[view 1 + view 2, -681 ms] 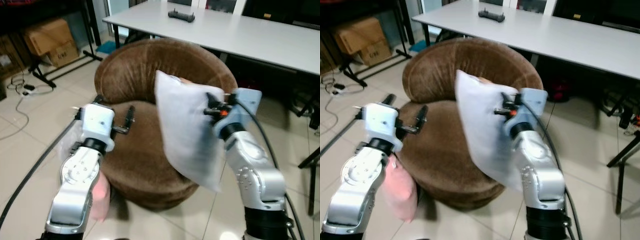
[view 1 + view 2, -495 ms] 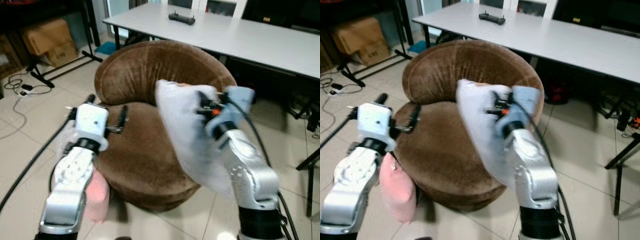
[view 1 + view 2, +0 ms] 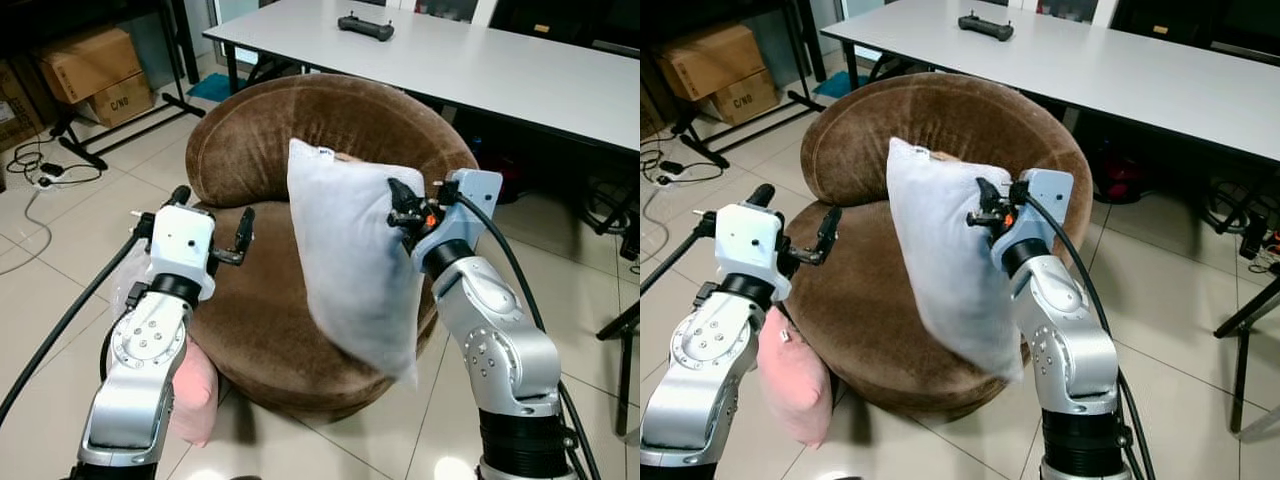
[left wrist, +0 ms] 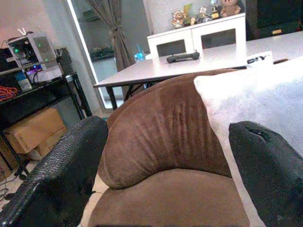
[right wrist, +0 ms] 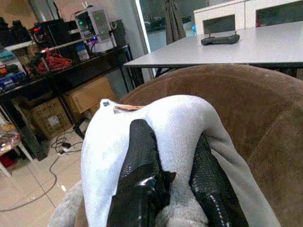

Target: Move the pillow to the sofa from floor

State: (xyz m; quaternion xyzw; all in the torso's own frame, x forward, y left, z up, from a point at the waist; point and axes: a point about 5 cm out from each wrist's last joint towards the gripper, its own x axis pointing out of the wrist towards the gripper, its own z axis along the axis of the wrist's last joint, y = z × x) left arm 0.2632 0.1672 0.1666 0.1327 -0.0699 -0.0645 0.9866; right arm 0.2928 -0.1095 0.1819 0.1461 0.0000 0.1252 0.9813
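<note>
Two claws up here: my right claw (image 3: 403,205) is pinching the top edge of the white pillow (image 3: 350,265), which hangs in the air over the seat of the round brown sofa (image 3: 300,130). My left claw (image 3: 212,222) is spread wide beside the sofa, holding nothing. Pink pillow (image 3: 795,385) sits on the floor against the sofa base

The sofa (image 3: 300,300) seat lies bare below the hanging white pillow (image 3: 350,260), backrest behind.
</note>
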